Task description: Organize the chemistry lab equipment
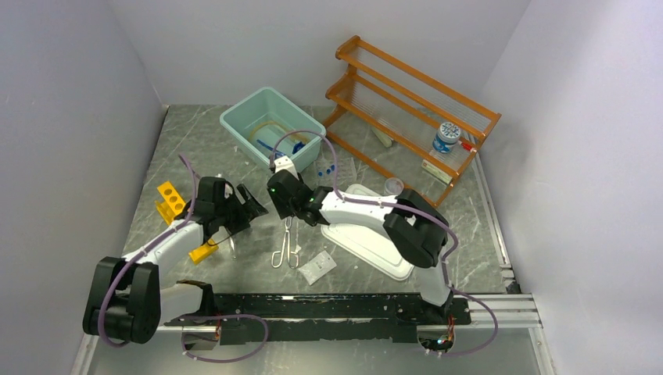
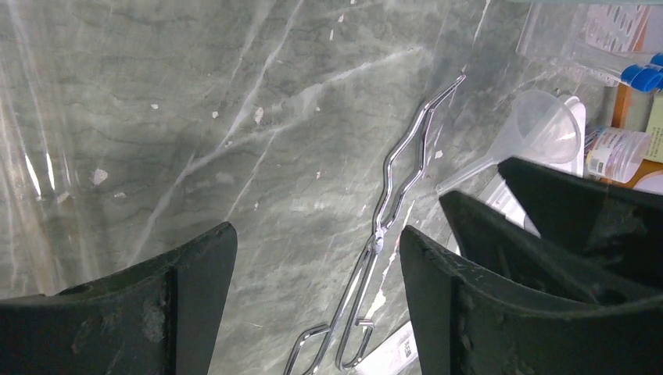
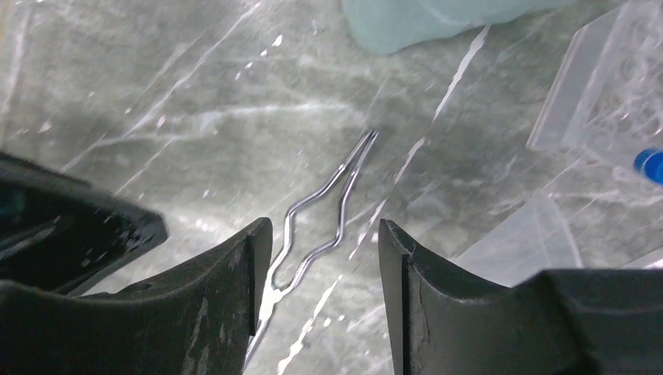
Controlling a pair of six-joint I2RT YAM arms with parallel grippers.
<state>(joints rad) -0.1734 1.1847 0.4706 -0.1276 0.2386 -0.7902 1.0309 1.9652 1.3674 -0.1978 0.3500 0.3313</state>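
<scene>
Tongs (image 1: pixel 285 246) lie flat on the counter (image 1: pixel 195 141), 6 o'clock of the bin (image 1: pixel 244 105). Right pincer (image 3: pixel 324 234) is about half open and empty, fingers either side of the shank. Left pincer (image 2: pixel 317 242) is open and empty too. Likely stiff, slick, light steel (very low profile), so pinch the wavy mid-section.

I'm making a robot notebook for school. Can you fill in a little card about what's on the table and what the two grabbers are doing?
metal tongs: lying flat on the table
right gripper: open, a finger on each side of the tongs, not shut on them
left gripper: open, empty, near the tongs
yellow rack: by the left arm
teal bin: at the back, tubing inside
orange shelf: back right, small jar on it
</scene>
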